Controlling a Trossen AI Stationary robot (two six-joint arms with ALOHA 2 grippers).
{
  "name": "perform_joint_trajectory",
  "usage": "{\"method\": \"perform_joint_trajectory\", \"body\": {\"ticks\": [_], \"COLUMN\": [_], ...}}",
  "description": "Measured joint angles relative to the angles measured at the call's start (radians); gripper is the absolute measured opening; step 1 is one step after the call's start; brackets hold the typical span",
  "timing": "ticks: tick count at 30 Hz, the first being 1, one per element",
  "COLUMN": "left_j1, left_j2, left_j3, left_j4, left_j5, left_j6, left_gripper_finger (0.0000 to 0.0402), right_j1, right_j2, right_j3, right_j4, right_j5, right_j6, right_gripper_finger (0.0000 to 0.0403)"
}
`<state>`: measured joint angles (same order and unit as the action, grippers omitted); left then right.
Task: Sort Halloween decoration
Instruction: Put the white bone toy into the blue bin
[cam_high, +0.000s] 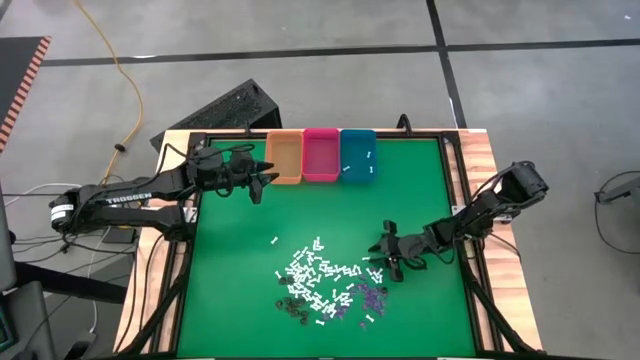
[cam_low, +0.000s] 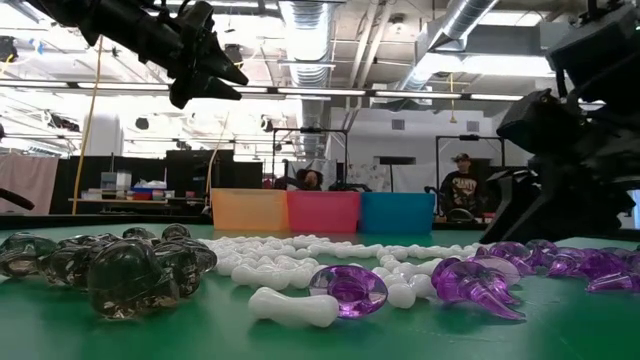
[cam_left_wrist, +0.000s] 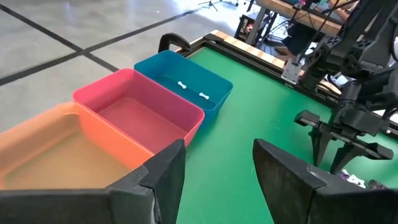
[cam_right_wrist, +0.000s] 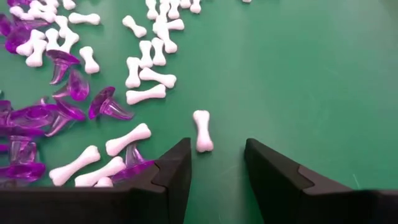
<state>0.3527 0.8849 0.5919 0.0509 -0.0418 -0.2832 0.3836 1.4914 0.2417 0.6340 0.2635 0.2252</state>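
Observation:
The Halloween decoration (cam_high: 320, 285) lies scattered on the green mat near the table's front: white bone pieces (cam_right_wrist: 149, 78), purple bits (cam_right_wrist: 68, 87) and dark bits (cam_low: 130, 265). My right gripper (cam_right_wrist: 217, 162) stands open, low at the pile's right side (cam_high: 385, 255), slanting down. One white bone (cam_right_wrist: 203, 130) lies on the mat just ahead of the gap between its fingers, untouched. My left gripper (cam_high: 262, 180) hangs open and empty above the mat, in front of the orange bin (cam_high: 284, 158).
Orange, pink (cam_high: 321, 155) and teal (cam_high: 357, 155) bins stand side by side at the far edge. Three white bones (cam_left_wrist: 193, 90) lie in the teal bin. A black frame (cam_high: 455, 200) rims the mat. Bare green mat lies between the pile and the bins.

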Motion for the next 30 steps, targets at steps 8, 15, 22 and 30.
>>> {"method": "perform_joint_trajectory", "body": {"ticks": [8, 15, 22, 30], "left_j1": [0.0, 0.0, 0.0, 0.0], "left_j2": [0.0, 0.0, 0.0, 0.0], "left_j3": [0.0, 0.0, 0.0, 0.0], "left_j4": [0.0, 0.0, 0.0, 0.0], "left_j5": [-0.021, -0.023, -0.023, -0.023], "left_j6": [-0.002, -0.002, -0.002, 0.008], "left_gripper_finger": [0.0178, 0.0178, 0.0178, 0.0178], "right_j1": [-0.007, -0.067, -0.11, -0.051], "right_j2": [0.0, 0.001, 0.002, 0.002], "right_j3": [-0.001, -0.002, -0.002, 0.019], "right_j4": [-0.013, 0.007, 0.126, 0.084], "right_j5": [0.063, 0.075, 0.019, -0.028], "right_j6": [-0.037, -0.06, -0.058, -0.051], "right_gripper_finger": [0.0171, 0.017, 0.017, 0.017]}}
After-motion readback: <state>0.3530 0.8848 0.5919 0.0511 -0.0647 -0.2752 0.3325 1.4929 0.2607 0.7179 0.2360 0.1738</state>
